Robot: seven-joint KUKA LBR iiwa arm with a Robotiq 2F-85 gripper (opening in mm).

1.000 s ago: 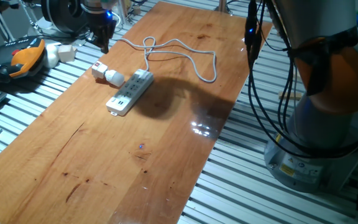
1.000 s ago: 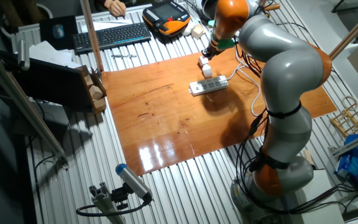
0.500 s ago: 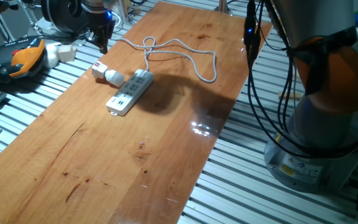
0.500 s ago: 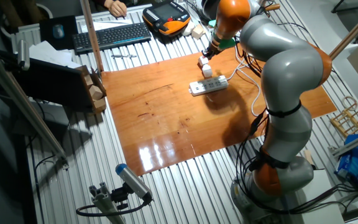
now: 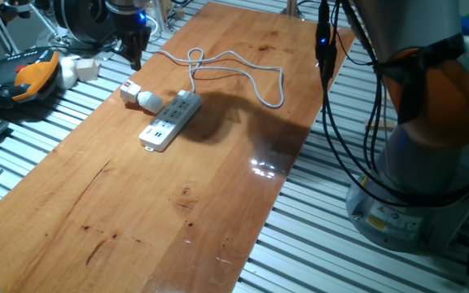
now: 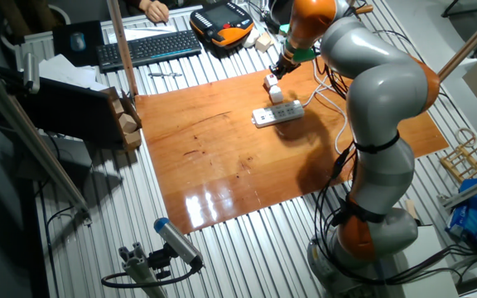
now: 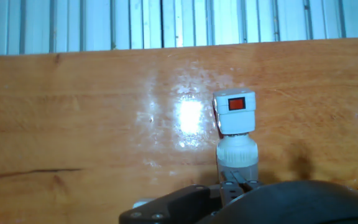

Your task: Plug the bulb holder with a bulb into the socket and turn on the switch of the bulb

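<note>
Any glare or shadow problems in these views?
Hand view: a bright glare patch on the table just left of the bulb holder. One fixed view: the arm's shadow falls beside the socket, with a small glare spot further along. Other fixed view: broad glare at the near edge.

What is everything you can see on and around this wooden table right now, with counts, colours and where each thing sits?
Small white blocky bulb holder: one, white, on the table near its far left edge, lying on its side.
Tiny red rocker switch: one, red, on the holder.
Short stubby white bulb: one, white, joined to the holder, pointing toward the strip.
Long flat white power strip socket: one, white, beside the bulb.
Grey-white cord: one, looped behind the strip.
Black keyboard: one, off the table.
Orange and black pendant: one, beside the keyboard.
Wooden table: one, brown.
Fingers: dark, above the holder, holding nothing.
</note>
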